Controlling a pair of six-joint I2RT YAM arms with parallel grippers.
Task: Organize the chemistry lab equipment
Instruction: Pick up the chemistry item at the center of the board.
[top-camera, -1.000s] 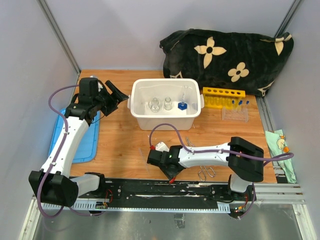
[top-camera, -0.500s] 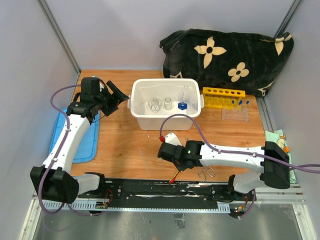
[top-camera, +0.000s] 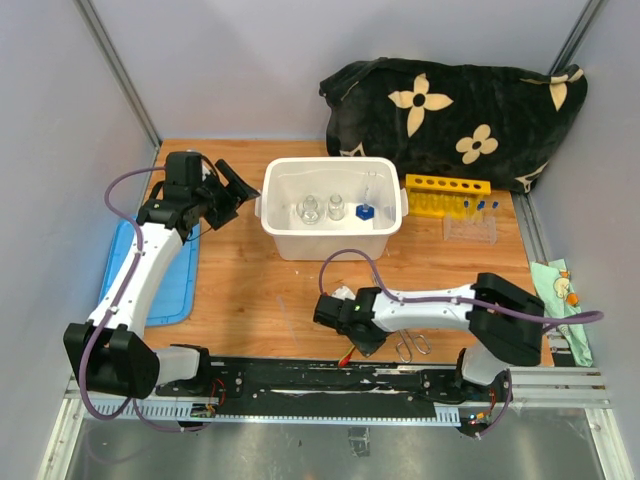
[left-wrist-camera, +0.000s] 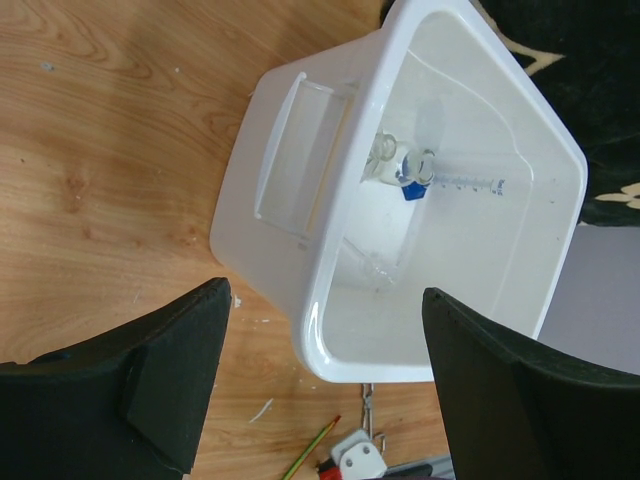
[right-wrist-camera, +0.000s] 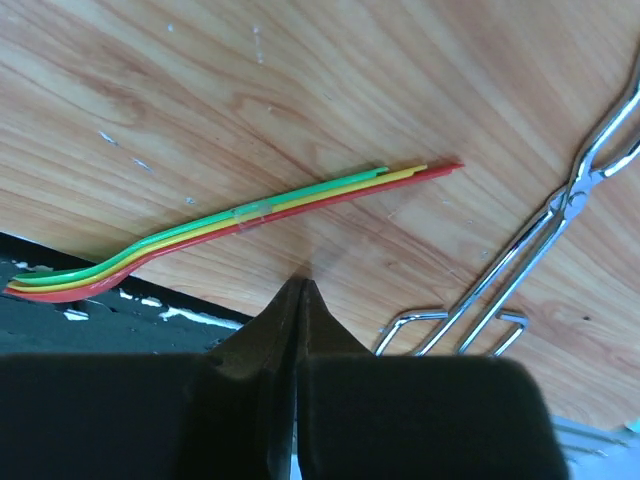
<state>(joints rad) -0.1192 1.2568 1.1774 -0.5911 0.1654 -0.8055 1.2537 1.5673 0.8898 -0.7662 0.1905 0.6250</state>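
Two small glass beakers and a glass cylinder with a blue base stand inside the white tub. My left gripper hovers open just left of the tub, holding nothing. Right of the tub are the yellow tube rack and the clear rack with blue-capped tubes. At the table's front edge lies a taped bundle of green, yellow and red sticks, with the metal tongs to its right. My right gripper is shut and empty, its tips on the wood just beside the bundle, between it and the tongs.
The black flowered cloth fills the back right corner. A blue lid lies flat at the left under my left arm. A patterned rag hangs at the right edge. The black rail runs along the front edge.
My right gripper has shut without taking anything, and it has shifted slightly right from the red tip of the sticks. The right arm's elbow swung out and back. The left arm barely moved.
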